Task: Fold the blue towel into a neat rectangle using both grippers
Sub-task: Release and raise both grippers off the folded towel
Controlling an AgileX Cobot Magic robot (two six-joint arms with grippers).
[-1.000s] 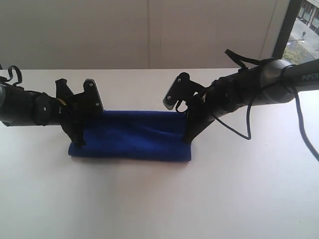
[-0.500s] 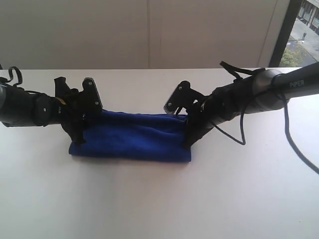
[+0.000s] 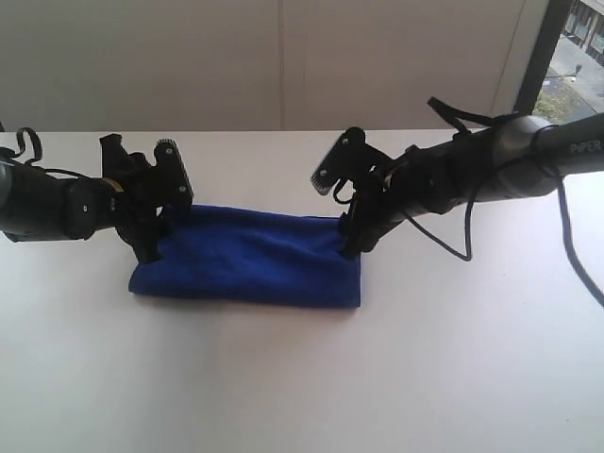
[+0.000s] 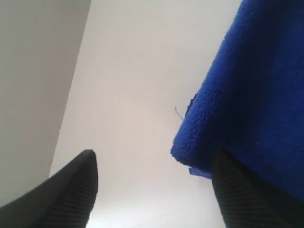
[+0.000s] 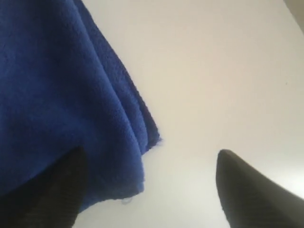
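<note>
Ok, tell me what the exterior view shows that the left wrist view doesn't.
Only the exterior view: the whole folded blue towel, the right claw open at the towel's right end, the window. Only the left wrist view: a loose thread at the towel's corner. Both: the left claw, open, one finger by that corner, and the white table.
</note>
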